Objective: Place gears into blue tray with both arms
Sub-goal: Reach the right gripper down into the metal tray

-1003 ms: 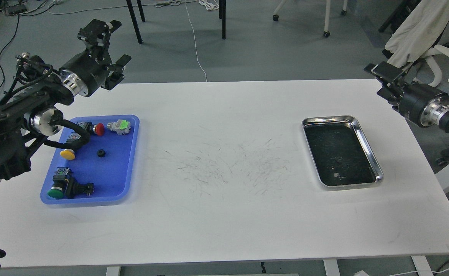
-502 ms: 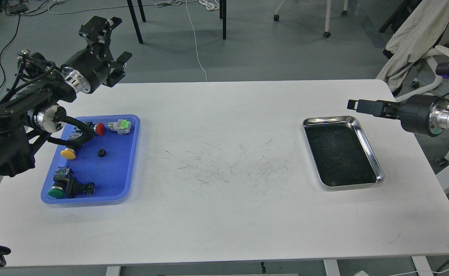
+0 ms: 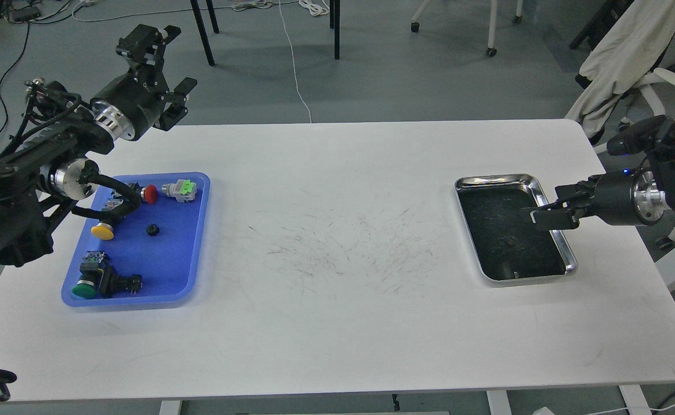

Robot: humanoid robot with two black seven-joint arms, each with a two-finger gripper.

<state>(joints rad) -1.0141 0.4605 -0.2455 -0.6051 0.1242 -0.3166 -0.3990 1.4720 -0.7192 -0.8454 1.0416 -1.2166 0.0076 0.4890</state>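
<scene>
Our right gripper [image 3: 547,213] reaches over the silver tray [image 3: 568,253], its gap unclear; our left gripper [image 3: 161,75] gapes above the blue tray [image 3: 193,230], which holds push buttons.

A matt white table [image 3: 337,323] is seen, scuffed with fine dark marks near its middle. At 9 o'clock a smooth, glossy blue plastic tray [image 3: 178,271] is shown; at 3 o'clock a polished metal tray [image 3: 556,230] with a dull dark bottom. Brushed silver joints are borne by the matt black arms [image 3: 37,167].
</scene>
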